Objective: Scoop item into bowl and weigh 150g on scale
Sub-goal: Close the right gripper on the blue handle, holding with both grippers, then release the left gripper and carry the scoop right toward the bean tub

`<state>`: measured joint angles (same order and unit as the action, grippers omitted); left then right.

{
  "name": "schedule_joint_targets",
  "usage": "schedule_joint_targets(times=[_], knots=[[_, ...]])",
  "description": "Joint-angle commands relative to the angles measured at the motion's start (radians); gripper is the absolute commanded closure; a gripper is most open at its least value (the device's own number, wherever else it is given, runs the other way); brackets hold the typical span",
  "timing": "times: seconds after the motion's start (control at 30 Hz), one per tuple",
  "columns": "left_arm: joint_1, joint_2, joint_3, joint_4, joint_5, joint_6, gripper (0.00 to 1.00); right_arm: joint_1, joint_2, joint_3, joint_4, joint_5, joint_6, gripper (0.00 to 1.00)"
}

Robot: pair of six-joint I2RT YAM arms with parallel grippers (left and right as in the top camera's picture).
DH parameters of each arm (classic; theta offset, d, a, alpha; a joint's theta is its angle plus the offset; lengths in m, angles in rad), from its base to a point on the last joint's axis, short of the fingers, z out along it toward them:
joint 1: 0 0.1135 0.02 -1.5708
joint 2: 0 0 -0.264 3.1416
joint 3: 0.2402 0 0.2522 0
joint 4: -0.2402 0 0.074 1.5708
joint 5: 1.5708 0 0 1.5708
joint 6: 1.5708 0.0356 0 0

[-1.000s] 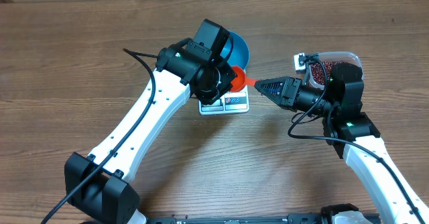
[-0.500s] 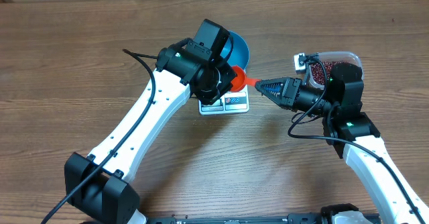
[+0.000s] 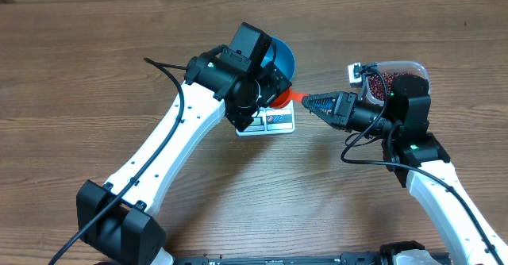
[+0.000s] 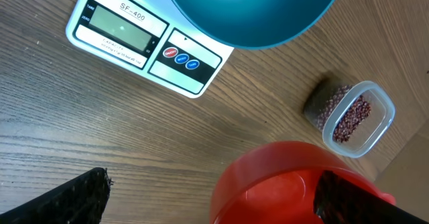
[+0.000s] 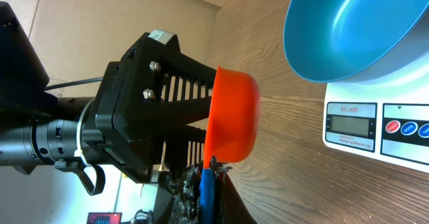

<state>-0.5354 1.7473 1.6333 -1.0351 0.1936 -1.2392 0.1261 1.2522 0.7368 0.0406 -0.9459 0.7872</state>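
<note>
On the wooden table (image 3: 95,59), beside the scale (image 3: 276,123), the step in hand is judged to be a handover. The left pincer (image 4: 211,177) is spread wide, with its jaws on either side of the orange scoop (image 5: 234,117) and nothing gripped. The right pincer (image 3: 309,101) is closed on the scoop's handle, just right of the scale. For a clean step, the left arm is best drawn straight back from the scale, so that neither the scoop's cup nor the bowl (image 3: 284,59) is knocked. The handle should be gripped firmly and held level before it is carried away from the scale to the tub (image 4: 383,100).

The bowl is bright blue, round and wider than the scale; it is seated on the scale's platform and looks empty. The scale is white, with a display and three buttons along one edge, though the reading cannot be made out. The beans (image 4: 352,117), tiny and dark maroon, are heaped loosely in the clear tub, well to the right of the scale.
</note>
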Motion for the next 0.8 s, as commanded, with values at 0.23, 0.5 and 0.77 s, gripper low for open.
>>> schedule_joint_targets(times=[0.23, 0.5, 0.77], knots=[[0.035, -0.066, 0.019, -0.001, 0.051, 0.217, 0.0, 0.003, 0.001, 0.016, -0.004, 0.037, -0.06, 0.96], [0.061, -0.19, 0.019, -0.043, 0.037, 0.443, 0.0, 0.002, 0.001, 0.016, -0.069, 0.114, -0.111, 0.96], [0.061, -0.196, 0.019, -0.106, -0.05, 0.512, 0.0, 0.002, -0.027, 0.018, -0.105, 0.135, -0.108, 0.96]])
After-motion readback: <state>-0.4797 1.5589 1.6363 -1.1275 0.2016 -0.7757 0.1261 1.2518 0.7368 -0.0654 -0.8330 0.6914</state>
